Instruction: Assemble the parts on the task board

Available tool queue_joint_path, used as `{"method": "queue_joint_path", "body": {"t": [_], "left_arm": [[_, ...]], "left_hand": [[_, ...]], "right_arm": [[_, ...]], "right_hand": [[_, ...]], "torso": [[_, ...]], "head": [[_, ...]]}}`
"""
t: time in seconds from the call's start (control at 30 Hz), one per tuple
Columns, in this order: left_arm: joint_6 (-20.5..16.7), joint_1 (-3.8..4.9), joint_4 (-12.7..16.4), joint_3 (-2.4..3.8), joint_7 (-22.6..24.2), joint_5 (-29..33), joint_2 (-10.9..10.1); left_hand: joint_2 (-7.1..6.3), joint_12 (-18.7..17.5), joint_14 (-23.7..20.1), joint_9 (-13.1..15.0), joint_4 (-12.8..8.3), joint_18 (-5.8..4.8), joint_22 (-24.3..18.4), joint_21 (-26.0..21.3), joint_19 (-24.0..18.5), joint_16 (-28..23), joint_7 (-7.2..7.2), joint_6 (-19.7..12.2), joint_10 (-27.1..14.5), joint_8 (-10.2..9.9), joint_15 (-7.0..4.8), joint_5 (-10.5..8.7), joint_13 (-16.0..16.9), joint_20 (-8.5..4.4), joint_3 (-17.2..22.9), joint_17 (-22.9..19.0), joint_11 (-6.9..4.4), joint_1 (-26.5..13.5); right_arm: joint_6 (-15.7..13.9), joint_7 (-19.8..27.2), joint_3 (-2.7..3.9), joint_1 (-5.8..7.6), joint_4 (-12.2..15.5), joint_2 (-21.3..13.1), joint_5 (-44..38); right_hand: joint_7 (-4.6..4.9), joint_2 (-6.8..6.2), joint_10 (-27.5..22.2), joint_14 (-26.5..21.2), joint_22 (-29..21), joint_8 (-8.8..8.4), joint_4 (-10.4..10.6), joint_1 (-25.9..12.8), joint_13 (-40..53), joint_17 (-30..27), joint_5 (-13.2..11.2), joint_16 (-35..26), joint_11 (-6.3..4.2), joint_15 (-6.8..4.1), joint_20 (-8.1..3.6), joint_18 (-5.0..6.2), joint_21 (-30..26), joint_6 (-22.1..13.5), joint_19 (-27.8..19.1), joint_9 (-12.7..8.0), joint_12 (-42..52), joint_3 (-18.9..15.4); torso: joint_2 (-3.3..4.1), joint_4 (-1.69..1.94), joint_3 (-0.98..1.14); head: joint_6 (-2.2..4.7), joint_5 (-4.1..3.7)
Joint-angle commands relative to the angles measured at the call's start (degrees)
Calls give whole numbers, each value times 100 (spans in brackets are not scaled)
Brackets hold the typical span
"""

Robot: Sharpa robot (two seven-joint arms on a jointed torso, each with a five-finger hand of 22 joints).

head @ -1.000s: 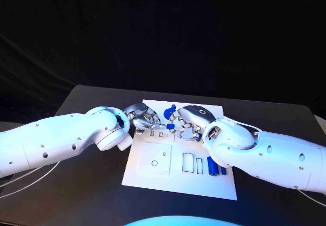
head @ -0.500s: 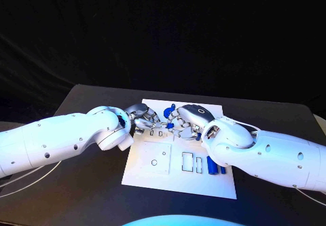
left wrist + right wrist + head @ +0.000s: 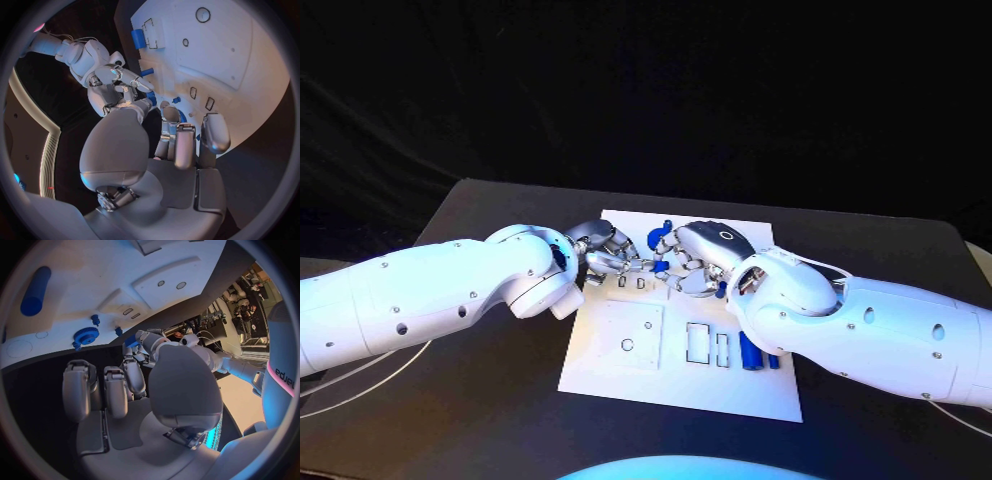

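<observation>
Hands meet fingertip to fingertip over the far half of the board (image 3: pixel 678 390): left hand (image 3: pixel 600 252) and right hand (image 3: pixel 700 258), each with fingers curled. A small blue part is between them, pinched in the right hand's fingertips. Gear (image 3: pixel 85 336) lies flat just beyond the right fingers (image 3: pixel 107 390).

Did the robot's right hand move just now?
Barely. The right hand has crept slightly toward the left hand, judged against the white board.

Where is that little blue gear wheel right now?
In the right wrist view the blue gear lies on the white board, just beyond the right hand, beside a small blue peg.
</observation>
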Motion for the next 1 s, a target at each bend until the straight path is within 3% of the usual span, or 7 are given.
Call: {"method": "queue_joint_path", "body": {"t": [0.03, 0.2, 0.4, 1.0], "left_arm": [[73, 0, -2, 3, -49, -21, 18], [73, 1, -12, 4, -65, -21, 19], [98, 1, -19, 4, -86, -34, 13], [92, 2, -18, 5, -96, -50, 11]], "left_hand": [[-16, 23, 333, 4, -34, -92, 5, 32, 35, 39, -46, 14, 47, 25, -49, 35, 6, 13, 7, 669, 1, 52], [22, 63, 348, 15, -41, -91, 8, 37, 31, 61, -74, 16, 80, 54, -78, 41, 54, 4, 105, 704, -27, 230], [-32, 60, 350, 12, -66, -92, 22, 45, 30, 65, -91, 2, 67, 61, -92, 36, 49, -4, 278, 710, -43, 484], [-72, 64, 352, 13, -65, -93, 28, 48, 31, 68, -90, 14, 68, 73, -94, 28, 54, -6, 314, 715, -43, 530]], "right_arm": [[-126, 10, 2, 0, 33, -1, -62], [-202, 18, 2, 0, 66, -16, -72], [-334, 35, 3, 0, 90, -30, -83], [-361, 113, 3, -1, 153, -21, -80]], "right_hand": [[4, -12, 59, 538, 971, 17, 27, -49, 25, 1285, 38, 29, -2, 27, 19, -32, 38, 59, 124, 11, 26, -5], [2, -11, 65, 540, 978, 20, 25, -46, 29, 1291, 43, 31, -4, 26, 19, -35, 51, 65, 131, 13, 30, -4], [-5, -8, 82, 541, 993, 26, 13, -26, 41, 1295, 71, 33, -10, 21, 17, -40, 74, 79, 145, 19, 39, 7], [-9, -9, 134, 544, 1026, 34, -1, -7, 93, 1311, 141, 38, -16, 15, 12, -53, 129, 97, 177, 29, 79, 21]], "torso": [[-1, -1, -1], [0, -3, 1], [-4, -2, -4], [-3, 0, -7]], "head": [[-6, 3], [-12, 8], [-8, 3], [-9, 13]]}}
